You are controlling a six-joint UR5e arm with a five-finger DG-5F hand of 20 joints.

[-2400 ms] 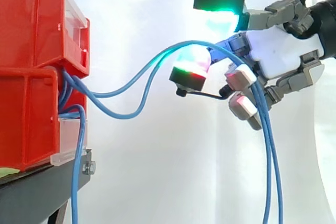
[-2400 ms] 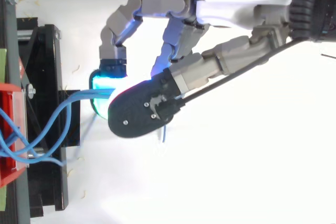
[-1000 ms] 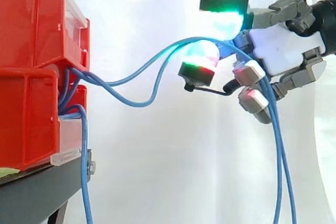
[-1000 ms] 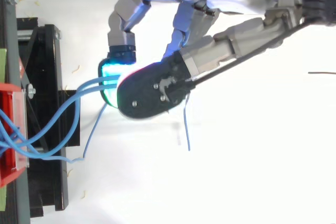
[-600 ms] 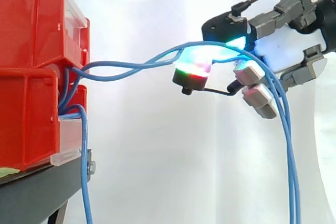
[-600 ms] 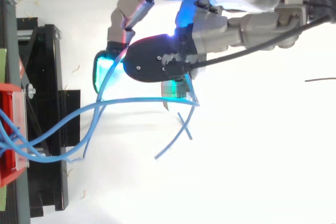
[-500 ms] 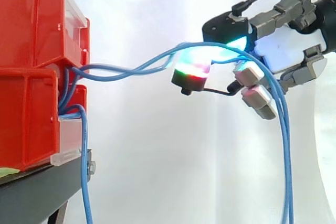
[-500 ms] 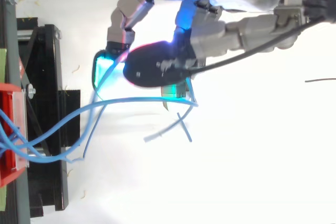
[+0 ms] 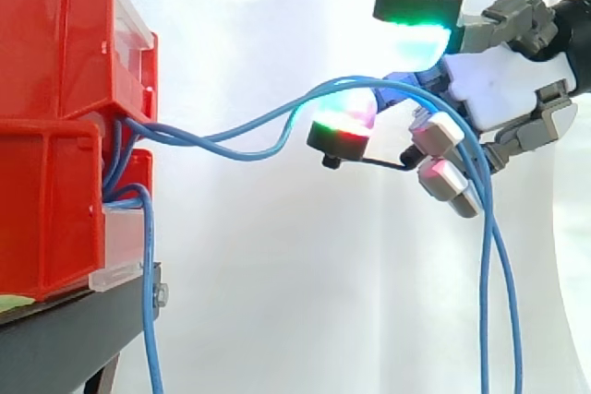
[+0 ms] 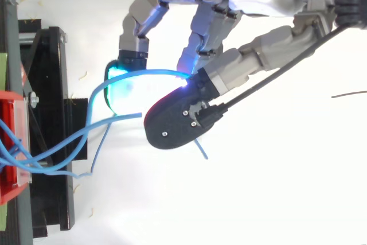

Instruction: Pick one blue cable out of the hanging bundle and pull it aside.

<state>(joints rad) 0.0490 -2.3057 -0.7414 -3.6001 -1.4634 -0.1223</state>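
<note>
Red bins (image 9: 55, 117) on a black stand (image 9: 65, 329), with the blue cables (image 9: 485, 320) issuing from the bins' right face: 1 hanging strand (image 9: 147, 302) drops straight down beside the bins, and 2 sag rightward, well away from them. Farthest from the bins, the hand (image 9: 494, 80) has its fingers curled under these 2, hooking them, with the thumb pad (image 9: 416, 29) raised clear above. The cable is judged light, limp and slick-jacketed. A pad-to-pad pinch on 1 cable, along the free span nearer the bins, should isolate it.
</note>
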